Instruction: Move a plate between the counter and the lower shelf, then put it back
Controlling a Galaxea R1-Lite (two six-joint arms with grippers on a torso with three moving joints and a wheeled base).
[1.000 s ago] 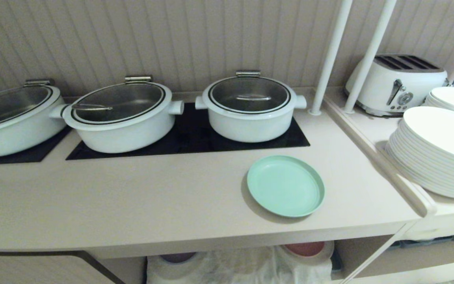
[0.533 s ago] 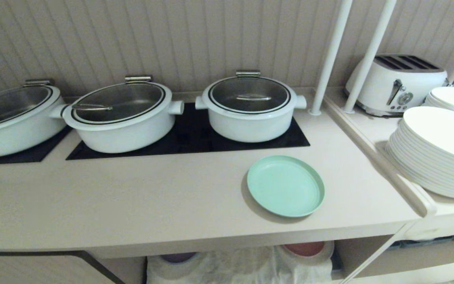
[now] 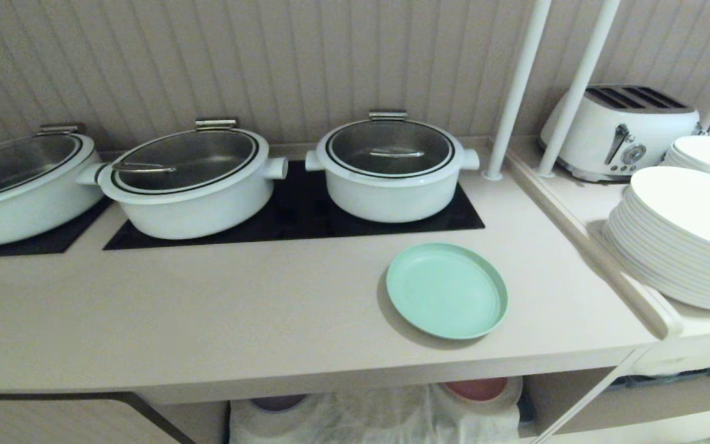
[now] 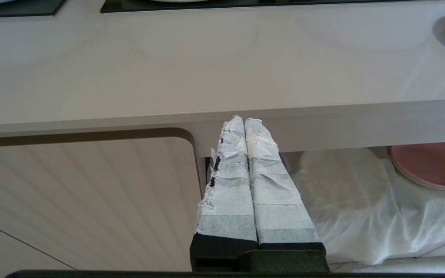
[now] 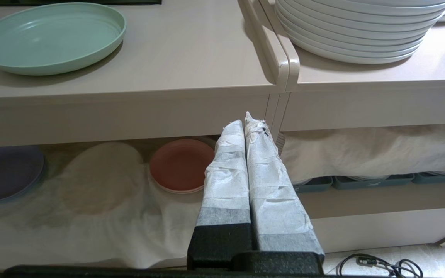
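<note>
While nothing in the head view has shifted over the last second, that stillness says something: the plate (image 3: 446, 290) lies flat on the counter (image 3: 207, 320), near the front edge and just in front of the black cooktop panel (image 3: 293, 216), exactly where it lay a moment ago, so the move down has not begun. Neither arm reaches into the head view. Both hang low in front of the unit, below the counter's edge. The left gripper (image 4: 244, 120) has its taped fingers pressed together, tips level with the counter's front face and holding nothing. The right gripper (image 5: 244, 119) is likewise closed and empty, pointing at the post between the lower shelf (image 5: 91, 216) and the side cubby. Under the counter the white cloth (image 5: 102, 227) drapes the shelf's front, with a pink plate (image 5: 180, 165) and a purple plate (image 5: 6, 172) lying on top of it. A pale round shape between them may be another plate under the cloth, though it is hard to say. To the right a stack of white plates (image 3: 688, 240) and a toaster (image 3: 620, 129) stand on the side ledge, clear of the work. Judging by position, the right gripper sits nearer the green plate and would have to rise and open before it could take the rim.
</note>
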